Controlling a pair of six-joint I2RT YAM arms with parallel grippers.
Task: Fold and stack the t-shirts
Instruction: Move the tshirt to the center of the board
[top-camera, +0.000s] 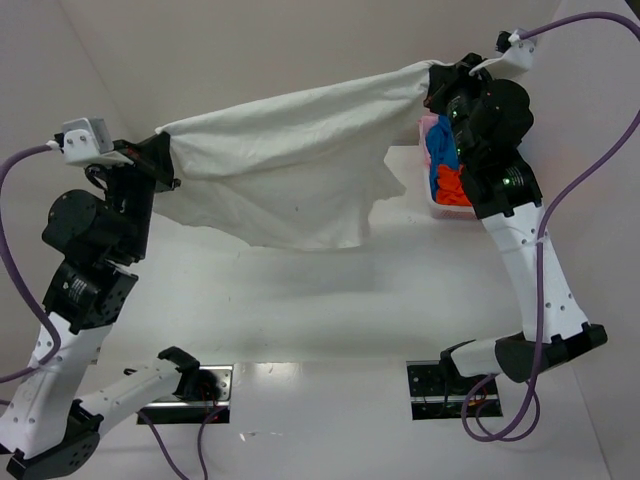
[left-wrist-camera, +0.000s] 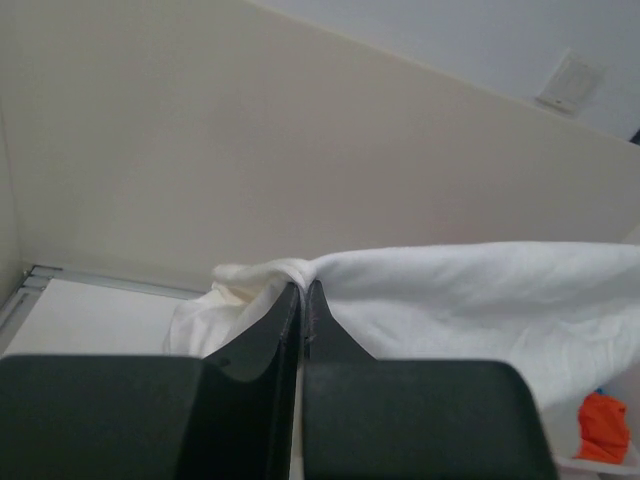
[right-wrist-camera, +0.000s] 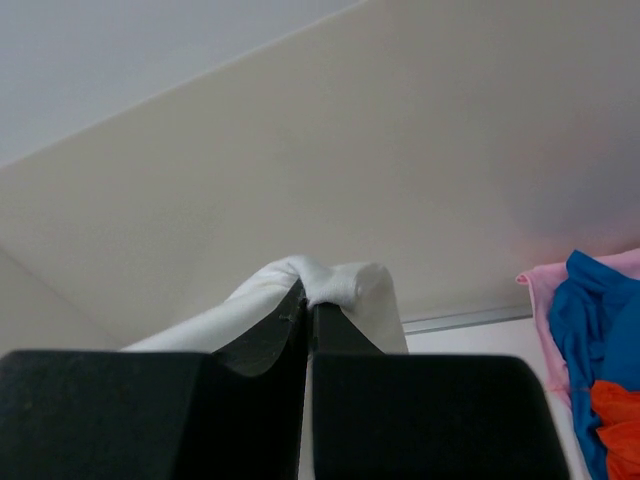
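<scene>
Above the desk (top-camera: 330, 300), the off-white t-shirt (top-camera: 290, 160) is hanging stretched between the two arms. The left end effector (left-wrist-camera: 303, 292) is pinching a bunched corner of it, its jaws pressing together on the cloth. The right end effector (right-wrist-camera: 308, 296) is doing the same at the opposite end, jaws clamping a small rolled fold.

Trouble is most likely lying in those thin grips. Each one is biting only a small wad of fabric, so if the arms are pulling further apart or dropping quickly, one corner could be slipping free and the whole shirt swinging down in a heap. The loose lower edge is sagging unevenly, so a careless lowering could be laying it down creased or tucked under itself. The right arm is also working just beside the tray (top-camera: 438, 210), where the blue shirt (top-camera: 440, 150), the orange-red shirt (top-camera: 452, 185) and the pink shirt (top-camera: 428, 125) are lying piled. A sweep that way could be snagging them.

The held shirt is looking plain and soft. Its upper edge is running fairly taut from grip to grip, its body is draping in long slanting wrinkles, and its lower edge is hanging wavy and casting a shadow on the desk beneath. That edge is not touching the desk.
</scene>
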